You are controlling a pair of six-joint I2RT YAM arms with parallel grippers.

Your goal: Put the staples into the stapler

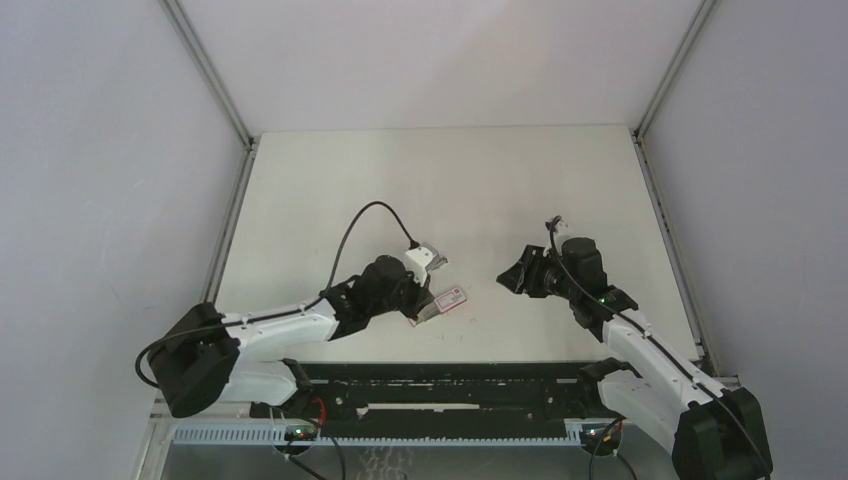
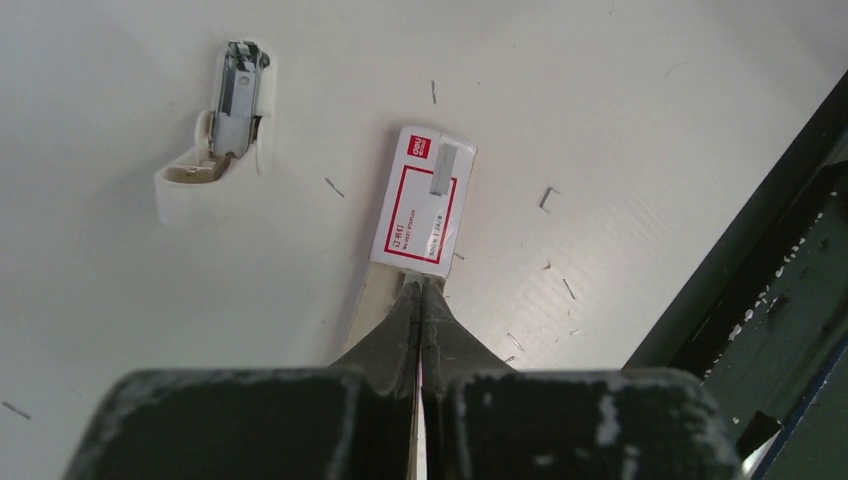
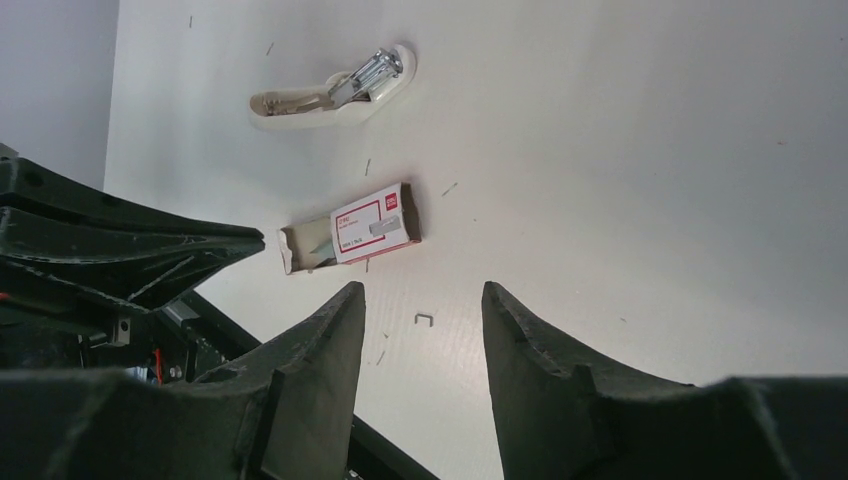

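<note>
Top external first: looking down on a pale table [image 1: 330, 180], catching both arms reaching in toward mid-frame. Spotting the stapler [image 1: 428, 257] just left of centre, white, lying opened up. Finding the box [image 1: 447, 298] of staples right below it, red and white, near but not touching. Seeing the left gripper [image 1: 419, 312] nosing right up against the box's lower-left end. Picking out the right gripper [image 1: 512, 277] right of centre, well apart from box and stapler, pointing left toward them.

Left wrist now: watching the fingers [image 2: 392, 340] pressing tight together, clenched, tips meeting at the near, open end of the box [image 2: 420, 205] at mid-frame. Noticing a thin pale sliver between them, and not being able to tell whether anything of the box is being pinched. Spotting a grey strip [image 2: 443, 166] of staples lying on top of the box, toward its far end. Finding the stapler [image 2: 215, 130] at upper left, metal inside facing up, apart from the box. Catching a loose staple [image 2: 548, 198] right of the box, with smaller bits scattered around.

Right wrist: seeing the fingers [image 3: 310, 350] spreading wide, released, holding nothing, hovering over the table. Framing the loose staple [image 3: 423, 319] in the gap between them. Finding the box [image 3: 370, 226] just above, open end facing left, strip [image 3: 384, 229] on top, and the stapler [image 3: 335, 88] up toward the top, left of centre.
</note>
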